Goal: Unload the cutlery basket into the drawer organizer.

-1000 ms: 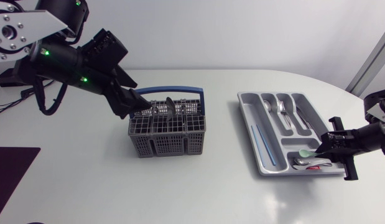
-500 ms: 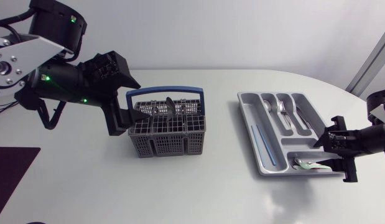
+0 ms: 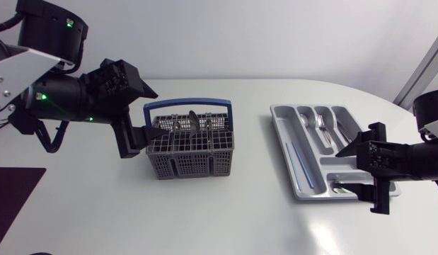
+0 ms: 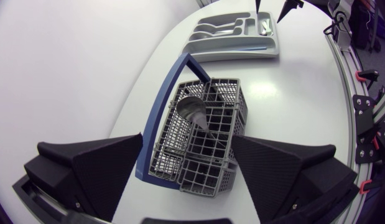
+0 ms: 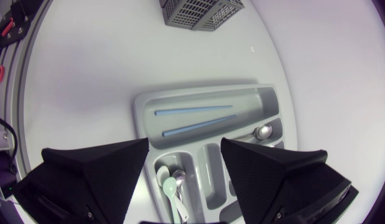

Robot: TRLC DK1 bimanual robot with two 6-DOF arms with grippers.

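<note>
One steel spoon (image 3: 193,122) stands bowl-up in the basket (image 3: 190,163): probably light, stiff, slippery; pinch its neck below the bowl. Left gripper (image 4: 187,142) and right gripper (image 5: 184,142) fingers are spread, empty.

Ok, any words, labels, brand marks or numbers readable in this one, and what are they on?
None can be read in any view.
The cutlery basket and the drawer organizer show no print.
The left arm shows only small green lights, no legible marking.
</note>
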